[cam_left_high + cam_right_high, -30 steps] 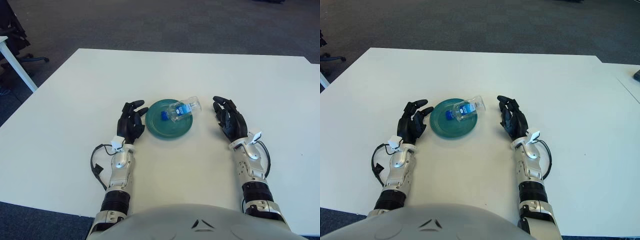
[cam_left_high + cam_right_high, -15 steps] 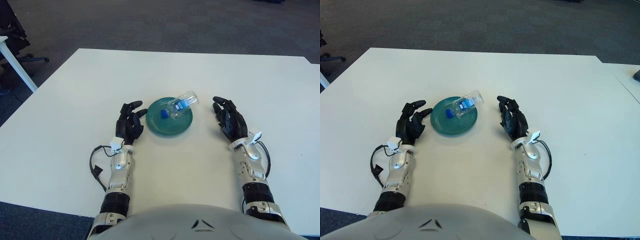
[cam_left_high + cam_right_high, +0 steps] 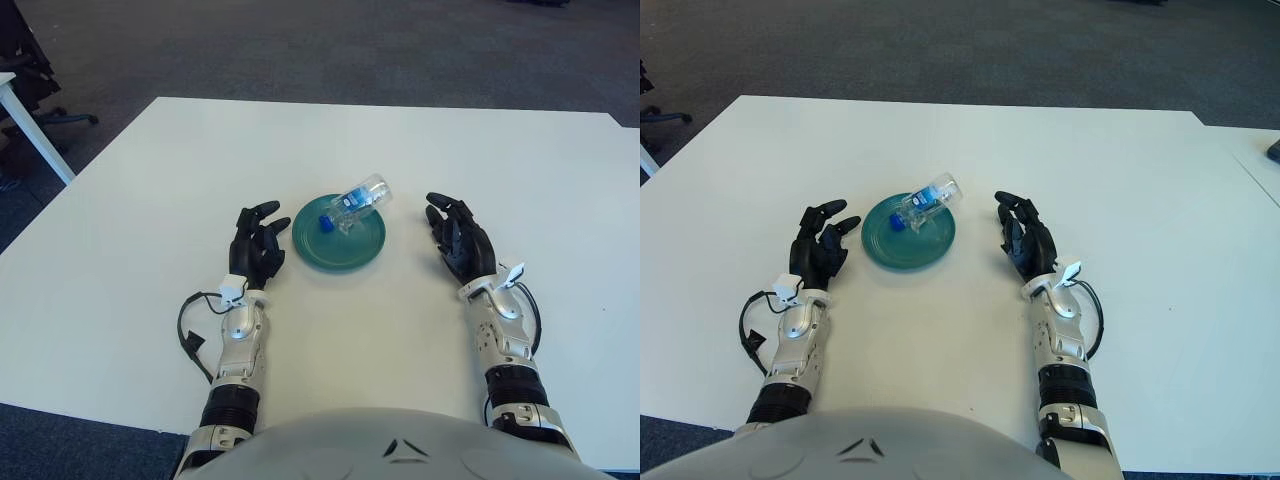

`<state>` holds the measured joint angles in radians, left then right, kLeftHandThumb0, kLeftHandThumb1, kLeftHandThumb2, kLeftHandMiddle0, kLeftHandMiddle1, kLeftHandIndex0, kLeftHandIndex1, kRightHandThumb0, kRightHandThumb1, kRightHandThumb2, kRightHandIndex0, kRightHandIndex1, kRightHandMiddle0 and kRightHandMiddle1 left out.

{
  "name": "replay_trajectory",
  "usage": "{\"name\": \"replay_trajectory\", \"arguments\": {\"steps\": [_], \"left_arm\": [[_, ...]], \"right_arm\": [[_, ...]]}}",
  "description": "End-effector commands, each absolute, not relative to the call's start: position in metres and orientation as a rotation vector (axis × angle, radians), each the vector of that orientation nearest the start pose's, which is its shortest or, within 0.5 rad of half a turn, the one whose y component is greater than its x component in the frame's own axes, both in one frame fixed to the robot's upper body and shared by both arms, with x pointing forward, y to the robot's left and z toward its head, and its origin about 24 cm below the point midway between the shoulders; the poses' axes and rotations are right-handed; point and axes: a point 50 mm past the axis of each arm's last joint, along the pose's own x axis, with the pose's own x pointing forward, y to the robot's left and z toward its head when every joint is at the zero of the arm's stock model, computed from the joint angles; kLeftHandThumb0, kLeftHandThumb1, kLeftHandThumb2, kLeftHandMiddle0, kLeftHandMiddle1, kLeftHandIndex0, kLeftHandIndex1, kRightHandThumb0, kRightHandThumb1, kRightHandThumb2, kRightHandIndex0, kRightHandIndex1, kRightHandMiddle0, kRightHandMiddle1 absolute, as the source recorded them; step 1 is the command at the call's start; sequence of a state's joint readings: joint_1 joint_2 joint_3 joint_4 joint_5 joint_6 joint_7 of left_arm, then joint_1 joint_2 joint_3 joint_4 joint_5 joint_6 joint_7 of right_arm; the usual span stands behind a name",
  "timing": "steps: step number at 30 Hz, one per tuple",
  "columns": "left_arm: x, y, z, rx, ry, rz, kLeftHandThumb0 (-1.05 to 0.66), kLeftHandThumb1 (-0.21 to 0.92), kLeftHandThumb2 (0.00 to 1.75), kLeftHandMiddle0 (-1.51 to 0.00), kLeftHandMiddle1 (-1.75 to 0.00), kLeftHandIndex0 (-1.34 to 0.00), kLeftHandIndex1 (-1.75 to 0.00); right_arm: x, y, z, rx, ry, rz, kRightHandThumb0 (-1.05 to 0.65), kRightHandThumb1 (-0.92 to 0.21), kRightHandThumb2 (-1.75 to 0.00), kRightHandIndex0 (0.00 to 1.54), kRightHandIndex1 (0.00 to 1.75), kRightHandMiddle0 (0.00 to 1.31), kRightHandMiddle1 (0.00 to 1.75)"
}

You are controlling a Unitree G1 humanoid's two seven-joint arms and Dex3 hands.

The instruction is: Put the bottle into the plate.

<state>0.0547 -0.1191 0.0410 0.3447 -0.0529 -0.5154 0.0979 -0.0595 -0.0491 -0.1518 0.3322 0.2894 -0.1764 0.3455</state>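
Lying on its side, a clear plastic bottle (image 3: 357,202) with a blue cap rests across the far edge of a green plate (image 3: 340,245) on a white table (image 3: 150,200), its cap end down in the dish and its base jutting over the rim toward the far right. Over the past second the bottle has shifted: it lay lower and nearer the right rim, and has since rolled or slid toward the back of the plate. Neither hand holds it. The left robot hand (image 3: 259,246) sits just left of the plate, fingers relaxed and empty; the right robot hand (image 3: 458,240) stands apart on the plate's right, fingers loosely spread and likewise empty. The right one has held its place, while the left has drifted slightly. With the bottle released and borne by the plate, the task looks essentially complete, though the overhanging base suggests it could yet roll off.
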Motion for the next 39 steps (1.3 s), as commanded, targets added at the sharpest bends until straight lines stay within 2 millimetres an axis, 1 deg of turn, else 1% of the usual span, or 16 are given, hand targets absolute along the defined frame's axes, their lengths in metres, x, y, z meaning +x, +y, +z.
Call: {"name": "replay_trajectory", "arguments": {"steps": [1, 8, 17, 29, 39], "left_arm": [[0.2133, 0.1388, -0.0201, -0.182, -0.033, 0.224, -0.66, 0.92, 0.77, -0.43, -0.75, -0.18, -1.09], [0.2142, 0.1390, -0.0200, -0.169, -0.035, 0.228, -0.69, 0.92, 0.82, -0.39, -0.70, -0.14, -1.09], [0.2145, 0.1387, -0.0195, -0.166, -0.040, 0.232, -0.72, 0.92, 0.83, -0.38, -0.64, -0.10, -1.10], [0.2162, 0.1383, -0.0185, -0.174, -0.046, 0.240, -0.73, 0.92, 0.79, -0.40, -0.63, -0.11, -1.11], [0.2178, 0.1372, -0.0171, -0.163, -0.055, 0.233, -0.70, 0.92, 0.82, -0.41, -0.63, -0.11, -1.11]], "right_arm": [[0.2457, -0.1793, -0.0140, 0.288, 0.114, 0.132, -0.73, -0.92, -0.65, 0.38, 0.01, 0.00, 0.85], [0.2467, -0.1785, -0.0141, 0.299, 0.114, 0.131, -0.72, -0.92, -0.65, 0.38, 0.01, 0.00, 0.87], [0.2472, -0.1780, -0.0143, 0.301, 0.112, 0.129, -0.73, -0.92, -0.64, 0.38, 0.01, 0.00, 0.88], [0.2486, -0.1774, -0.0145, 0.298, 0.112, 0.131, -0.72, -0.92, -0.63, 0.39, 0.01, 0.00, 0.89], [0.2495, -0.1766, -0.0145, 0.301, 0.109, 0.141, -0.71, -0.92, -0.65, 0.38, 0.01, 0.00, 0.87]]}}
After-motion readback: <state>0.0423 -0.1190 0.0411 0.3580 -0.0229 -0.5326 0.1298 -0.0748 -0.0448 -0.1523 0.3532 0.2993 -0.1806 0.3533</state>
